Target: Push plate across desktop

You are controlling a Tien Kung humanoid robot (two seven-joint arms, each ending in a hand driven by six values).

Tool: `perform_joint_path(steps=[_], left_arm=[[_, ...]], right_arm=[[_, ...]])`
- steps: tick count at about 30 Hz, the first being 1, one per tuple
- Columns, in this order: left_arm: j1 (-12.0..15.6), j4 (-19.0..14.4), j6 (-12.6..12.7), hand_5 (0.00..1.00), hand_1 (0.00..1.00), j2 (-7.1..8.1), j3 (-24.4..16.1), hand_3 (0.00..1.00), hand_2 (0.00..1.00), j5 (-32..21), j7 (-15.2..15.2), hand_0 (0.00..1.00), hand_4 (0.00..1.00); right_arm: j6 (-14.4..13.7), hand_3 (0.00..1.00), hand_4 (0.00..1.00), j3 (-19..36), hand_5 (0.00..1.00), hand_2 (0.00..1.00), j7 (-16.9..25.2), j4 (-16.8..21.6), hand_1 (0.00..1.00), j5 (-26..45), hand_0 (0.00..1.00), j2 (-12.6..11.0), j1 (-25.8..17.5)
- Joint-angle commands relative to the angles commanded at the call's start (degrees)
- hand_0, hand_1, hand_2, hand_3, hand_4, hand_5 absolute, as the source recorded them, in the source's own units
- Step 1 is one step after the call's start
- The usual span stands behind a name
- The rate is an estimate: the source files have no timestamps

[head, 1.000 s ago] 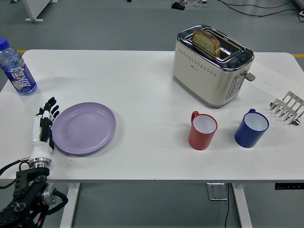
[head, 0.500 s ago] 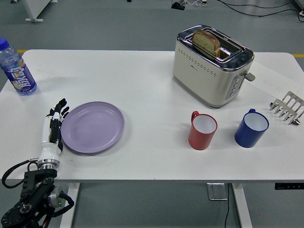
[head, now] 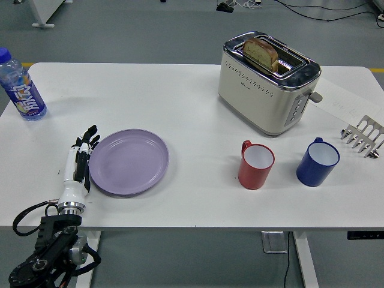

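A flat purple plate point(head: 129, 161) lies on the white table point(head: 180, 108), left of the middle and toward the near edge. My left hand point(head: 80, 159) stands on edge against the plate's left rim, its fingers open and spread apart, pointing away from me, holding nothing. The black left arm point(head: 48, 255) comes up from the lower left corner. My right arm does not show.
A water bottle point(head: 21, 90) stands at the far left. A red mug point(head: 256, 165) and a blue mug point(head: 318, 162) sit right of the plate, a toaster point(head: 267, 81) with bread behind them. A metal rack point(head: 363, 137) lies at the right edge.
My left hand has slid to the right with the plate ahead of it; both have moved steadily toward the red mug over the three frames.
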Motion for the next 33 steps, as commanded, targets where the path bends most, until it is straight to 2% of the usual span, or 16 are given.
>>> perform_joint_path(steps=[17, 33], left_arm=[[-0.07, -0.76, 0.38, 0.998, 0.912, 0.00, 4.57, 0.845, 0.932, -0.78, -0.25, 0.882, 0.511], [-1.59, -0.67, 0.55, 0.998, 0.912, 0.00, 9.38, 0.845, 0.932, -1.74, -0.51, 0.883, 0.511]], right_arm=[[0.03, 0.668, 0.258, -0.07, 0.280, 0.716, 0.10, 0.00, 0.641, 0.08, 0.657, -0.08, -0.22], [-0.03, 0.668, 0.259, -0.89, 0.279, 0.715, 0.36, 0.00, 0.641, 0.81, 0.657, -0.08, 0.21]])
